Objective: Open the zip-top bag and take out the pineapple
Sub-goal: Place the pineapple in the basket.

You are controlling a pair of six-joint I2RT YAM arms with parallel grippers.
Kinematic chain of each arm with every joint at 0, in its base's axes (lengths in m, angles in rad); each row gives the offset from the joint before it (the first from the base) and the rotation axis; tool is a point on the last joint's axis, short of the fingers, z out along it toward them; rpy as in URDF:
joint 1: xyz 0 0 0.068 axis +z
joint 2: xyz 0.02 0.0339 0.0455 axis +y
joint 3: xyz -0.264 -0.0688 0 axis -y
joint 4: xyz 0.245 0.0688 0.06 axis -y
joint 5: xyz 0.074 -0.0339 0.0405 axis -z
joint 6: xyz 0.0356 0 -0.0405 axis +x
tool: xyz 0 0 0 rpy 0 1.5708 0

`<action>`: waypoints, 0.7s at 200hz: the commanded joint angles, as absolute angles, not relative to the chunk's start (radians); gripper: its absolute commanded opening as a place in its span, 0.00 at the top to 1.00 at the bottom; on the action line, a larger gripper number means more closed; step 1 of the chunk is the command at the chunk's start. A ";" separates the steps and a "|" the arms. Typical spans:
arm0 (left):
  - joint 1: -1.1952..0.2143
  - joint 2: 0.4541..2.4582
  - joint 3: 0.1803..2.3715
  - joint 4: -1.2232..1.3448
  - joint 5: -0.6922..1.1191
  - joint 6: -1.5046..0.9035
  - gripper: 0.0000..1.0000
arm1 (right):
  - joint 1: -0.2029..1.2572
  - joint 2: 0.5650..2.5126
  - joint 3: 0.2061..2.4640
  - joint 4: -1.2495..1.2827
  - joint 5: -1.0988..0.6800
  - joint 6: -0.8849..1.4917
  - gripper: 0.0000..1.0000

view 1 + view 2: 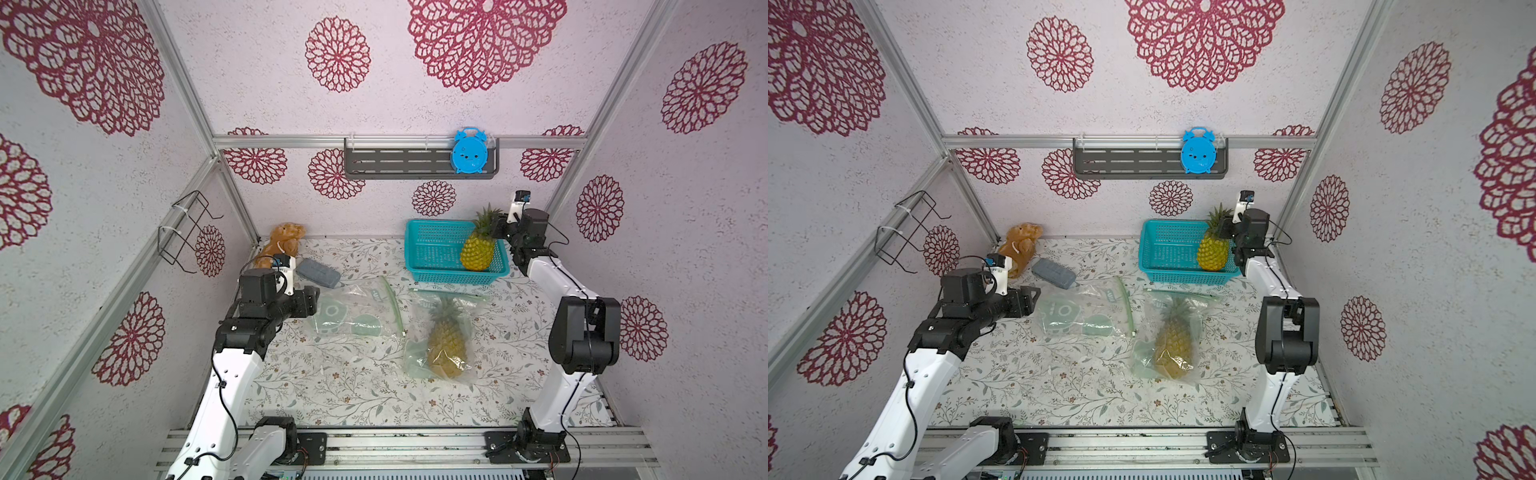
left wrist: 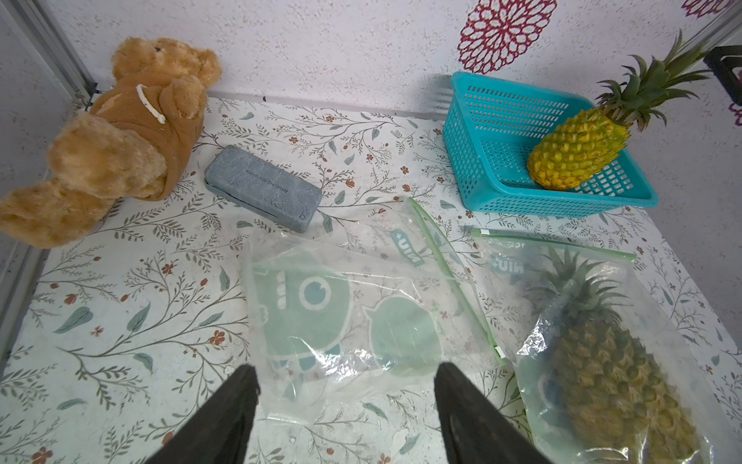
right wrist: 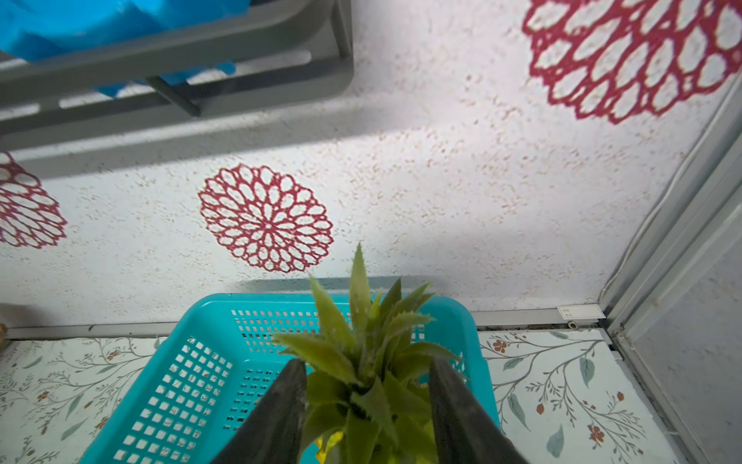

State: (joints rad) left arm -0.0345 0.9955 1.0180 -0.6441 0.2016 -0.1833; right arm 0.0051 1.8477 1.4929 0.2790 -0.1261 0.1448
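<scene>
Right claw point(image 3: 366, 363): jaws parted astride the crown point(image 3: 361, 321), gripping nothing — likely a release.
Pineapple point(image 1: 478, 251): in the basket point(image 1: 453, 276), leaning on its wall.
Left claw point(image 2: 344, 367): wide, empty — over the empty bag point(image 2: 321, 297) before the basket.

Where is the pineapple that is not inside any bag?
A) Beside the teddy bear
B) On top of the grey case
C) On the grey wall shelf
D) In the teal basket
D: the bare pineapple leans inside the teal basket, while the second pineapple lies on the table inside a zip-top bag.
</scene>
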 commanded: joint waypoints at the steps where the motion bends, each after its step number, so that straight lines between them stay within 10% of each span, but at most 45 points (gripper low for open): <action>1: -0.026 1.000 1.008 -0.629 0.215 -0.175 0.26 | 0.007 1.732 1.473 0.339 -0.104 0.117 0.40; 140: -0.029 1.041 1.012 -0.525 0.315 -0.316 0.24 | 0.016 1.127 0.970 0.056 -0.104 0.195 0.35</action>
